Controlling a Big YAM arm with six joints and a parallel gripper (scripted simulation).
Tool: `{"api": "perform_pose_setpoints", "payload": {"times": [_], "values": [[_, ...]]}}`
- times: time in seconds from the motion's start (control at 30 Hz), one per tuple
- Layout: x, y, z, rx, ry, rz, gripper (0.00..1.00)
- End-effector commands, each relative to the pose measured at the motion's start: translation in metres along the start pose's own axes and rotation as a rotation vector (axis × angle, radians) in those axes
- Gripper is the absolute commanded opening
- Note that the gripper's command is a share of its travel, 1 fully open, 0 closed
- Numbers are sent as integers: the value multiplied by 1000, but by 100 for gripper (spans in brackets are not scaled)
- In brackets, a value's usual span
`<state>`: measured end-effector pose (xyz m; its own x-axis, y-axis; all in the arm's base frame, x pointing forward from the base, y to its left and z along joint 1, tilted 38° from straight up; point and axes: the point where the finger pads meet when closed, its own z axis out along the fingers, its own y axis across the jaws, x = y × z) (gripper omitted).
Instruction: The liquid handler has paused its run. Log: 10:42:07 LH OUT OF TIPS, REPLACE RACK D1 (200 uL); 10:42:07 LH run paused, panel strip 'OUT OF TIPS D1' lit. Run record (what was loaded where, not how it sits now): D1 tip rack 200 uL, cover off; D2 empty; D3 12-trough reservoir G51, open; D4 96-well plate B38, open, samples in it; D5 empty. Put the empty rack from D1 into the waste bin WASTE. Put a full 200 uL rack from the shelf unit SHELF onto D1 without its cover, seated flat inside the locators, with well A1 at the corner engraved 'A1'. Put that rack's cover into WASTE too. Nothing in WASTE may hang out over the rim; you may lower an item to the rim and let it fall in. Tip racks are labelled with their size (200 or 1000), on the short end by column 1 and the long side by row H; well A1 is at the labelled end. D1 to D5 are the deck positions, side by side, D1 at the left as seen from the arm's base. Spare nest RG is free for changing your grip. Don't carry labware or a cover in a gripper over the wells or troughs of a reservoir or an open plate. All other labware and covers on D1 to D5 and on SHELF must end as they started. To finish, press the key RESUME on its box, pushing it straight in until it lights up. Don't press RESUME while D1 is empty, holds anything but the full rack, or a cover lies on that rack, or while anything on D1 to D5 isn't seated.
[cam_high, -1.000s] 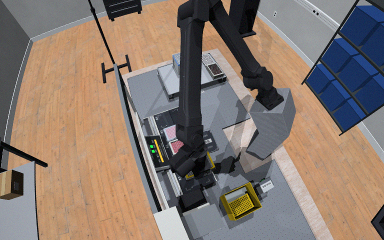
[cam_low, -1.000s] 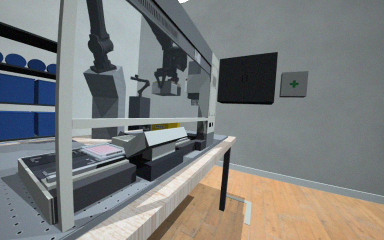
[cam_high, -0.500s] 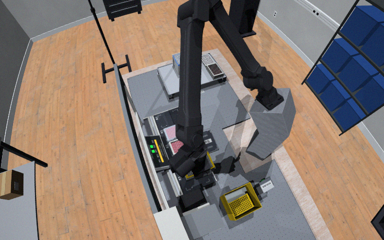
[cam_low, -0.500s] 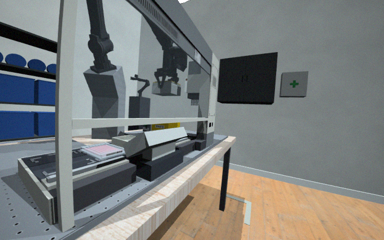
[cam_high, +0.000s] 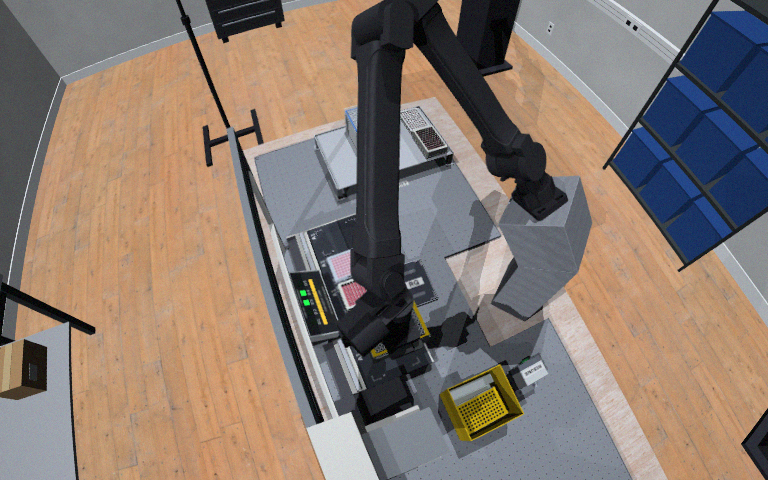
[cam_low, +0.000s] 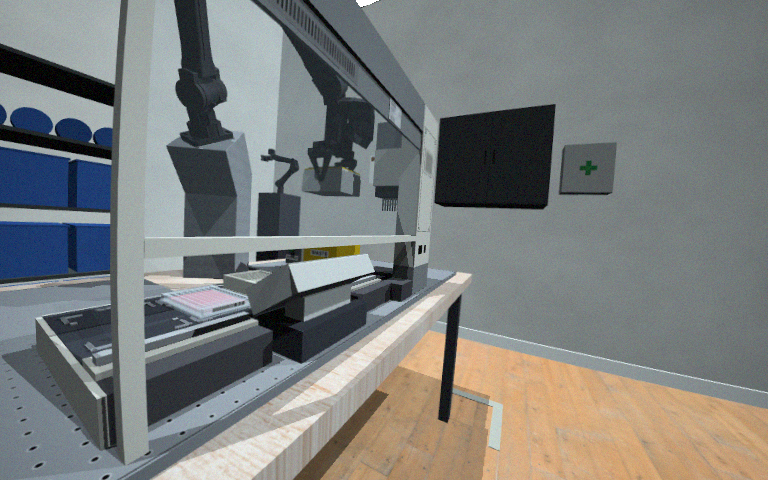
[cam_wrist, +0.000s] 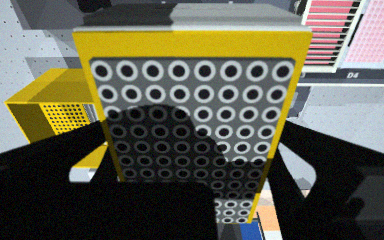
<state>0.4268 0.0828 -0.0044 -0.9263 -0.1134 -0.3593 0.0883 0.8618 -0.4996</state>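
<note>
Wrist view shows the gripper (cam_wrist: 192, 165) clamped across a yellow tip rack (cam_wrist: 192, 100), carried high above the deck near the waste bin (cam_wrist: 47, 112) at left, likely avoiding the open plate (cam_wrist: 367, 37).

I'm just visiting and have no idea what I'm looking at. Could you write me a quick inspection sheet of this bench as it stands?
Surface: grey perforated bench top on a wooden table, with the liquid handler's deck under a frame.
Job's things: yellow tip rack, cover off, tips showing, held in the air; yellow waste bin already holding a yellow rack; pink plate seated on the deck.
Clutter: nothing seen.
Grippers: gripper shut on the tip rack's long sides.
Cables: nothing seen.
Surroundings: blue bins on a rack, dark wall cabinet, first-aid box, wooden floor.
</note>
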Motion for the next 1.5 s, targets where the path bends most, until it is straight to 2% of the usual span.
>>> {"api": "perform_pose_setpoints", "payload": {"times": [0.0,0.33,0.4,0.43,0.47,0.9,0.97,1.0,1.07,1.47], "values": [[-9,0,7,-5,-15,4,0],[-9,1,24,-5,-14,3,0],[-9,1,24,-5,-14,3,0],[-14,0,18,-11,-31,10,0],[-10,0,26,-6,-16,4,0],[-13,1,48,-6,-19,6,0],[-13,1,48,-6,-19,6,0],[-21,1,40,-14,-42,14,0],[-17,2,52,-7,-24,10,0],[-20,2,72,-8,-27,12,0]]}}
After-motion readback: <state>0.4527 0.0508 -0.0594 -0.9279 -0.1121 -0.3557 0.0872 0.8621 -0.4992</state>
